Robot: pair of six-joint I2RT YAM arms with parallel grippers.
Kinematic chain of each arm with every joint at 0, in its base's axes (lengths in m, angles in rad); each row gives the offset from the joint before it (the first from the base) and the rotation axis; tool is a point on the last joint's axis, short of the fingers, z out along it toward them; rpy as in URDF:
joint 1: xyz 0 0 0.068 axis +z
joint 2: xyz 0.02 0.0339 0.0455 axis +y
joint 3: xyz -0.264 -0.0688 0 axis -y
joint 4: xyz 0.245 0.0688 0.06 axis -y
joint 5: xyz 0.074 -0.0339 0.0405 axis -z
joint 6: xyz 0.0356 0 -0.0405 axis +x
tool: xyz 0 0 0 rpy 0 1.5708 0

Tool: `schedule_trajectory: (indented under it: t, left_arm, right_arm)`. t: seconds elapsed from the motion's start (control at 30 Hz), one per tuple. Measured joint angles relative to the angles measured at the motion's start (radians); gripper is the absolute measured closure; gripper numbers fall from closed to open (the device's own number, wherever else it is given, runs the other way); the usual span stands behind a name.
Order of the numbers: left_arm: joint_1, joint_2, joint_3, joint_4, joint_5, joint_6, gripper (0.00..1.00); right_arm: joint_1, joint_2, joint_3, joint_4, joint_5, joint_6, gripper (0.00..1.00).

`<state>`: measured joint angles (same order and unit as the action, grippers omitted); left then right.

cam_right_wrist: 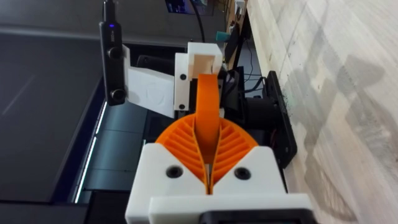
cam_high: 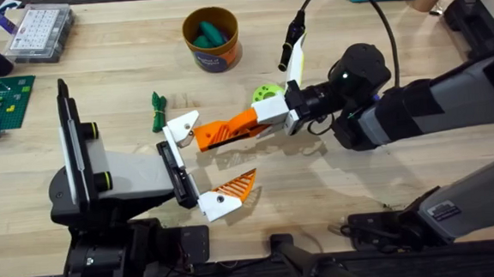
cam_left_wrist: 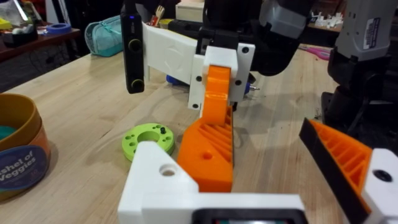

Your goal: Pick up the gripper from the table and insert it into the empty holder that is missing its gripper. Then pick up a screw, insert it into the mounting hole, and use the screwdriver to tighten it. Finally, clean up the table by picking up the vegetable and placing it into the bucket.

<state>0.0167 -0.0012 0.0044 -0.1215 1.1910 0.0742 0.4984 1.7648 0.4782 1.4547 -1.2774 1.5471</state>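
Overhead: right gripper reaches across the table, its orange pads pinched narrow on the orange wedge of the gripper. The white block at the far end of the left gripper's bar is the empty holder, with the wedge at its mouth; whether it is seated cannot be told. A matching mounted finger is at the bar's near end. The vegetable lies just beyond the block; lime disc is beside the right arm's wrist; bucket is farther back, with teal toys inside. Left wrist: gripper is close in front, with the right gripper clamped on its wedge; disc and bucket lie alongside. Right wrist: pads are closed on the wedge, white block ahead.
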Motion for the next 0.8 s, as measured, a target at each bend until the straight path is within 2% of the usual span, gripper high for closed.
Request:
schedule_trajectory:
  t: [0.8]
  left_arm:
    - [0.001,0.001,0.000,0.002,-0.002,0.000,0.012]
  right_arm:
    - [-0.018,0.000,0.000,0.052,-0.016,0.061,0.988]
